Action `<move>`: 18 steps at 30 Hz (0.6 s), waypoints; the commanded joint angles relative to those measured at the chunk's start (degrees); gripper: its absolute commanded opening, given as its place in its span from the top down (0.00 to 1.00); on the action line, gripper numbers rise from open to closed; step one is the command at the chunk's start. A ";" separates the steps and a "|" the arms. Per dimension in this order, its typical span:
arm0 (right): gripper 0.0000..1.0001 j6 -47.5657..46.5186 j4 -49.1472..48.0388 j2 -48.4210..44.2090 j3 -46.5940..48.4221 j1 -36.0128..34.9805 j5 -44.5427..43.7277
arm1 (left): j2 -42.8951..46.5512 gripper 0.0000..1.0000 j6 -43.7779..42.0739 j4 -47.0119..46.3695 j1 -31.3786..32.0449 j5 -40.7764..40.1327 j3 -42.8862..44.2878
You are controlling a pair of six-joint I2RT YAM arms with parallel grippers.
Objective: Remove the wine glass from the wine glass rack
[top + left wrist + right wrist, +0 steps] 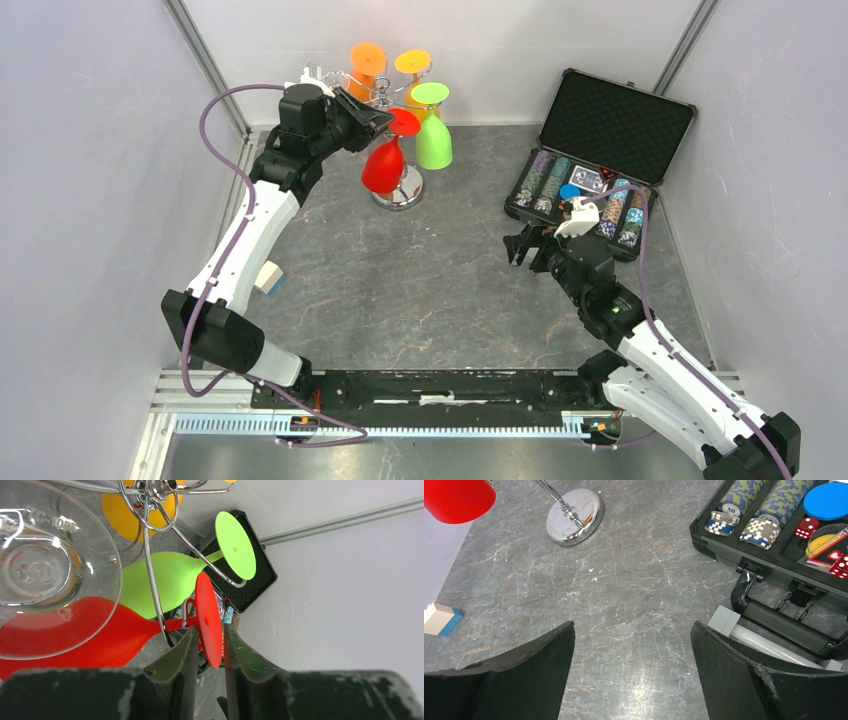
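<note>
Left gripper [210, 631] is sitting high at the rack's top, its fingers standing narrowly apart on either side of the flat foot of the red wine glass [207, 611]; whether they are clamping it cannot be told. That glass is hanging bowl-down from a curled arm of the silver rack [403, 190], crowded by a green glass [165, 580] and a clear glass [45, 570]. The rack is standing near the table's back-left corner, close to the wall. Right gripper [632, 627] is hovering spread wide, holding nothing, over bare table [634, 580] beside the chip case [615, 120].
</note>
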State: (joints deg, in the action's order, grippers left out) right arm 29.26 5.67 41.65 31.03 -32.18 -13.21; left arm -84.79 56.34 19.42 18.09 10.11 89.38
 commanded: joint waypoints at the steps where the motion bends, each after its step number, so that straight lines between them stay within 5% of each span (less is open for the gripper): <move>1: 0.10 -0.16 -1.98 0.07 -0.66 0.07 -1.19 | -0.61 0.72 2.20 -1.83 0.11 2.53 -0.24; 11: 0.12 0.22 -1.45 -0.95 -1.17 0.07 -3.41 | -3.08 0.70 -0.44 -0.36 0.11 -0.57 -0.07; 18: 0.11 -0.34 -1.23 -2.65 -1.85 0.12 -6.52 | -2.38 0.97 -0.18 -0.49 0.11 -1.86 -0.60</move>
State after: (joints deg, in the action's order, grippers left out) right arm 29.28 5.69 39.77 29.23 -32.18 -17.02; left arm -87.02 56.77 18.09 18.13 9.63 89.27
